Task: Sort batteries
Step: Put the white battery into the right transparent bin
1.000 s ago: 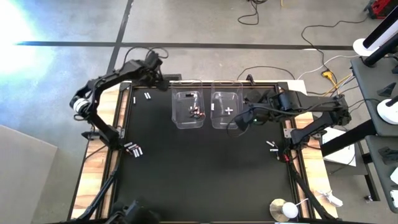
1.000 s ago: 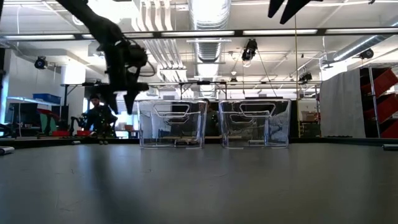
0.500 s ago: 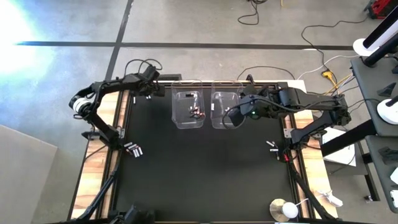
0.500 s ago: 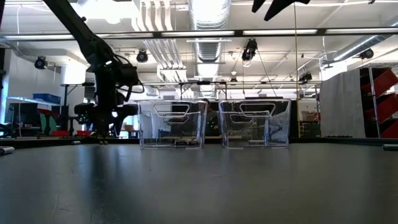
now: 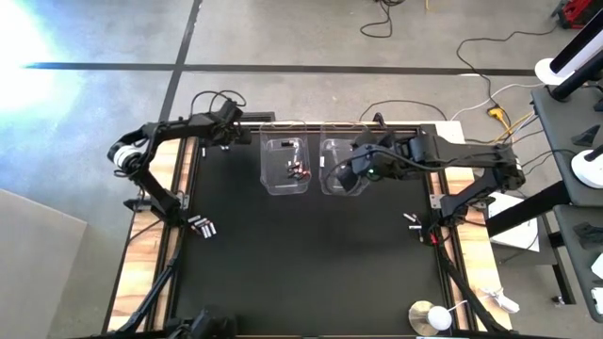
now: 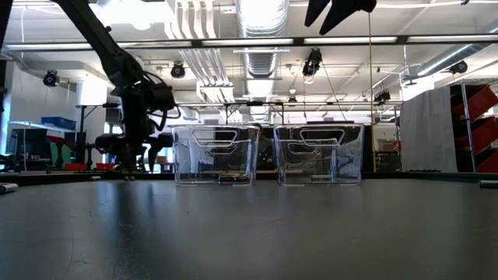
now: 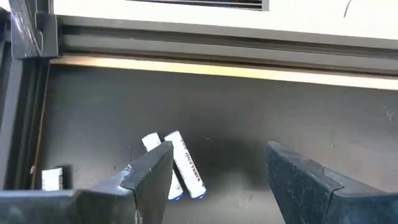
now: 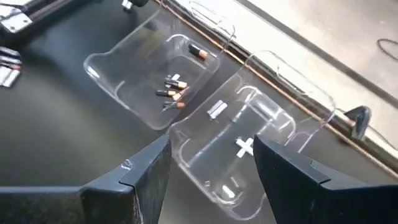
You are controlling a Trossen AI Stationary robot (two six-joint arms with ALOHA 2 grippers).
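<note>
Two white batteries [image 7: 181,167] lie side by side on the black mat at the far left. My left gripper [image 7: 214,180] stands open low over them, its tips near the mat [image 6: 128,169]; one battery is partly hidden behind a finger. Two clear tubs stand at the far middle. The left tub [image 5: 285,165] holds several dark batteries [image 8: 174,87], the right tub [image 5: 332,151] a few white ones [image 8: 244,147]. My right gripper [image 8: 211,180] hangs open and empty high above the right tub [image 6: 334,9]. My left gripper points steeply down at the mat, with one finger [image 7: 152,177] right beside the nearer white battery [image 7: 166,186]. That finger hides the spot, so I cannot tell whether it touches. Both batteries lie flat on the mat.
More batteries lie in small groups near the left edge [image 5: 203,226] and the right edge [image 5: 413,222] of the mat. A raised frame [image 7: 186,46] runs along the far edge behind the left gripper. A white round object [image 5: 431,317] sits at the near right corner.
My left gripper has come down at the far left until its tips are just above the mat over the two white batteries, rolling about its own axis on the way; it is still moving slowly. My right gripper has drifted toward the table's left, over the right tub.
</note>
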